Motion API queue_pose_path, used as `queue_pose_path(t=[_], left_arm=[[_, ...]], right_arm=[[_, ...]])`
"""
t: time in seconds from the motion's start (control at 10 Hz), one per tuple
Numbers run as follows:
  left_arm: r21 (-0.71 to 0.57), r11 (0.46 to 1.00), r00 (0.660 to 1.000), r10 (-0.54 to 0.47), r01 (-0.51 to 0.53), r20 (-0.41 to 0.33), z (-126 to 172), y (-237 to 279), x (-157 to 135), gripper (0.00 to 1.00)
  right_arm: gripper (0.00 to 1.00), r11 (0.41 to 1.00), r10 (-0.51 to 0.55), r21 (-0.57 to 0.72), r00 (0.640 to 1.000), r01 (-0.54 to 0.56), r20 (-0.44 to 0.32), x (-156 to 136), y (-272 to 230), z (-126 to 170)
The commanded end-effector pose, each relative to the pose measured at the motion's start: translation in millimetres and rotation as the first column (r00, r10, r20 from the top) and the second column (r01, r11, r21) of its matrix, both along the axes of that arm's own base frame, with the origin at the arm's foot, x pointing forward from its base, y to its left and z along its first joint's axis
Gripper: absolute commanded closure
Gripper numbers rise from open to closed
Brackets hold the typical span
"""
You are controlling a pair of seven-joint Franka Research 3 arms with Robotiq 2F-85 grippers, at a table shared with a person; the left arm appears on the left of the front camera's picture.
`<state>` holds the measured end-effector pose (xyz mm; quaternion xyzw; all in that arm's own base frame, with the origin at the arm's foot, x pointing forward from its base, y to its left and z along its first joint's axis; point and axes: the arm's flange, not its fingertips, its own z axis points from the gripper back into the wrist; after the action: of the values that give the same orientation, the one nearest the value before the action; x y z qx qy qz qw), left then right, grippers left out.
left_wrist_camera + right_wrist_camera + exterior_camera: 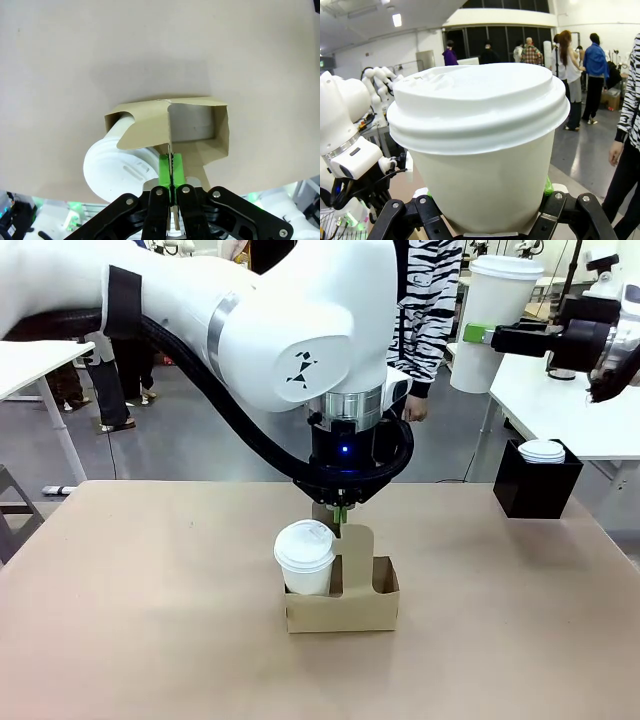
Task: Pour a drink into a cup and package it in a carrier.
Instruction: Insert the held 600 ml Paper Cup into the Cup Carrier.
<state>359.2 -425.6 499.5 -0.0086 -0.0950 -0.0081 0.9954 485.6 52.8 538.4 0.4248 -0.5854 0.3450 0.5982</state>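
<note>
Brown cardboard carrier [345, 608] sits mid-bench [140, 630], with bare bench on every side. We see the left gripper [340, 512] pinched on its handle tab and a lidded cup [305, 558] in its left pocket. High over the far right corner, the right gripper [482, 335] holds a second cup [497, 300].

From the left wrist, we see the pads closed flat on the tab.

From the right wrist, the second cup [480, 150] sits clasped around its middle, with open room beyond.

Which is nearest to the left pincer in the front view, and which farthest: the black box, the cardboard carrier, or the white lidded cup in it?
1. The cardboard carrier: the left pincer grips its upright handle.
2. The white lidded cup: in the carrier's left compartment, beside the handle.
3. The black box: far right of the table.
</note>
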Motion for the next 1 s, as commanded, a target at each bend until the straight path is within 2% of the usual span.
queue_pose_path(t=[0.0, 0.1, 0.2, 0.4, 0.5, 0.6, 0.7, 0.9], left_arm=[[0.000, 1.000, 1.000, -0.009, 0.009, -0.009, -1.4, 2.1, -0.7, 0.98], [0.000, 1.000, 1.000, -0.009, 0.009, -0.009, -1.4, 2.1, -0.7, 0.98], [0.000, 1.000, 1.000, 0.000, 0.000, 0.000, -0.1, 0.0, 0.0, 0.40], [-0.063, 0.997, 0.998, -0.044, 0.041, -0.046, 26.4, 24.4, 3.4, 0.40], [-0.089, 0.994, 0.996, -0.074, 0.069, -0.052, 41.4, 35.1, 5.2, 0.36], [-0.117, 0.988, 0.992, -0.109, 0.100, -0.067, 57.1, 50.3, 9.8, 0.26], [-0.143, 0.980, 0.986, -0.152, 0.141, -0.070, 74.1, 73.2, 14.0, 0.00], [-0.191, 0.960, 0.976, -0.217, 0.206, -0.036, 97.6, 123.1, 15.6, 0.00]], right_arm=[[0.19, 1.000, -0.005, 0.004, 1.000, 0.005, 0.022, 2.1, 3.2, 2.9], [0.19, 1.000, -0.005, 0.004, 1.000, 0.005, 0.022, 2.1, 3.2, 2.9], [0.19, 1.000, -0.005, 0.004, 1.000, 0.005, 0.022, 2.1, 3.2, 2.9], [0.19, 1.000, -0.005, 0.004, 1.000, 0.005, 0.022, 2.1, 3.2, 2.9], [0.19, 1.000, -0.005, 0.004, 1.000, 0.005, 0.022, 2.1, 3.2, 2.9], [0.19, 1.000, 0.000, 0.000, 1.000, 0.000, 0.000, 0.0, 0.0, 0.0], [0.19, 0.990, 0.139, 0.039, 0.990, -0.137, -0.037, 12.6, 19.2, -13.4], [0.19, 0.959, 0.282, 0.015, 0.957, -0.282, -0.068, 18.9, 62.3, -39.9]])
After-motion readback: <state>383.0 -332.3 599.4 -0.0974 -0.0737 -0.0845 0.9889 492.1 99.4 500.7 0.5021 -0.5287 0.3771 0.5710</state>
